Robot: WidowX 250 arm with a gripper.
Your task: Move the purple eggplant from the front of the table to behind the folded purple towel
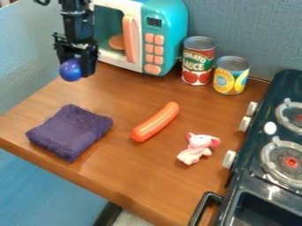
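Clutching blue ball point(69, 70) w/ gripper point(79, 70), up off surface point(124, 170) & nr toy microwave point(169, 26); could drop it b/c of smooth, round sides, or bump microwave if swung too close.

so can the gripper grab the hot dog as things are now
Probably not yet: the gripper appears to be taken up by the blue ball. The hot dog itself lies uncovered, between the towel and the pink toy.

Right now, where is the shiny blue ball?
In the camera view's upper left, the blue ball is in the black gripper, left of the teal microwave.
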